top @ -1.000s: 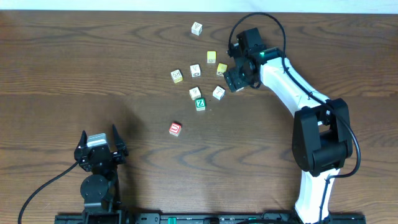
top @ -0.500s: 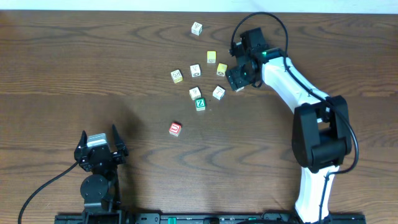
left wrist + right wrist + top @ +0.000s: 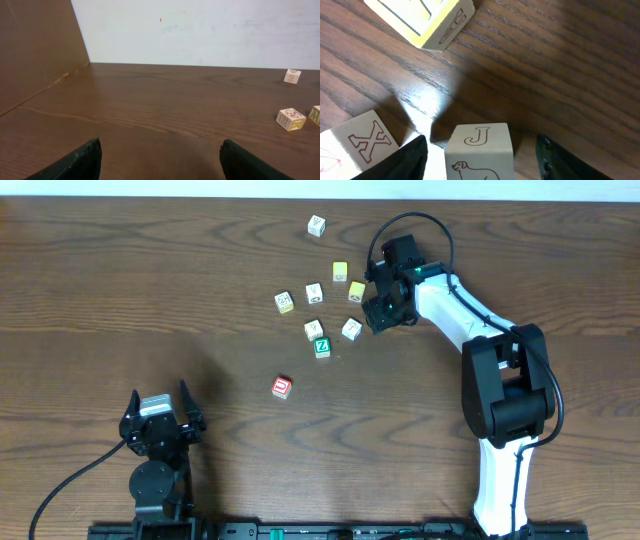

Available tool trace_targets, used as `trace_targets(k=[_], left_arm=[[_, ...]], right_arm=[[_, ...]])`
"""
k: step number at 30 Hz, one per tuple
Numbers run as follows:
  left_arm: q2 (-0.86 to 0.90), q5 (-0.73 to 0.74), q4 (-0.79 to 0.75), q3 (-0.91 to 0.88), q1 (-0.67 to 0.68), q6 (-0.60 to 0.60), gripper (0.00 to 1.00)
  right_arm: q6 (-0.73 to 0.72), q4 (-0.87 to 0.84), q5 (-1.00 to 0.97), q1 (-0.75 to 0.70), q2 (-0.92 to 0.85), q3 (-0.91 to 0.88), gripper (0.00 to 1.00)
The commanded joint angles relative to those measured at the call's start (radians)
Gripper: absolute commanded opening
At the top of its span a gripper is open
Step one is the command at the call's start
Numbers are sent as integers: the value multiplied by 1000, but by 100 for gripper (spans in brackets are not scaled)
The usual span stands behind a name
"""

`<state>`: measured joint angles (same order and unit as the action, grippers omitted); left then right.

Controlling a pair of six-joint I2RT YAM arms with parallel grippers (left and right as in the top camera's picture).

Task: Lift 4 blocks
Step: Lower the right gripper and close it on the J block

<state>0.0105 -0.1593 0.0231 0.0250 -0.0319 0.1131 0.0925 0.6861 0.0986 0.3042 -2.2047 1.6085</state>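
Small wooden letter blocks lie scattered mid-table: a red-faced one point(image 3: 282, 387), a green one with a white Z point(image 3: 321, 347), and white-faced ones point(image 3: 313, 329) point(image 3: 314, 293). My right gripper point(image 3: 372, 315) hangs over another white block point(image 3: 351, 329). In the right wrist view this block point(image 3: 479, 152), marked J with a dog outline, stands between the open fingers point(image 3: 410, 161) of my right gripper point(image 3: 482, 160), with a gap on each side. A white X block point(image 3: 362, 145) sits just left. My left gripper point(image 3: 159, 395) point(image 3: 160, 160) rests open and empty near the front left.
Yellow-faced cubes point(image 3: 340, 271) point(image 3: 357, 291) point(image 3: 284, 302) lie among the blocks, one close ahead of the right fingers point(image 3: 425, 20). A lone white cube point(image 3: 316, 225) sits at the back. The left wrist view shows far cubes point(image 3: 292, 76) point(image 3: 291, 119) and a brown board point(image 3: 35, 50) at the left.
The right gripper has shifted lower toward the white J block, and its fingers have narrowed. The left arm has not moved.
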Motion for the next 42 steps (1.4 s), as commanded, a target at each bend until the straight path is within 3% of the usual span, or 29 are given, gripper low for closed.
trace_targets(k=[1, 7, 12, 18, 29, 33, 35, 42], left_arm=[[-5, -6, 36, -21, -4, 14, 76], [-5, -6, 36, -21, -4, 14, 76], [-5, -6, 36, -21, -4, 14, 76], [-5, -6, 36, -21, -4, 14, 76], [-5, -6, 36, -21, -4, 14, 76], [-5, -6, 36, -21, -4, 14, 76], [-5, -6, 36, -21, -4, 14, 76], [-5, -6, 36, -21, -4, 14, 76]], right_arm=[[2, -2, -13, -16, 0, 13, 62], [2, 13, -16, -16, 18, 35, 57], [2, 13, -16, -16, 65, 51, 68], [2, 21, -16, -16, 124, 55, 63], [18, 58, -16, -16, 125, 48, 67], [18, 51, -16, -16, 125, 39, 49], [18, 45, -16, -16, 125, 32, 49], [21, 17, -23, -17, 117, 1, 63]])
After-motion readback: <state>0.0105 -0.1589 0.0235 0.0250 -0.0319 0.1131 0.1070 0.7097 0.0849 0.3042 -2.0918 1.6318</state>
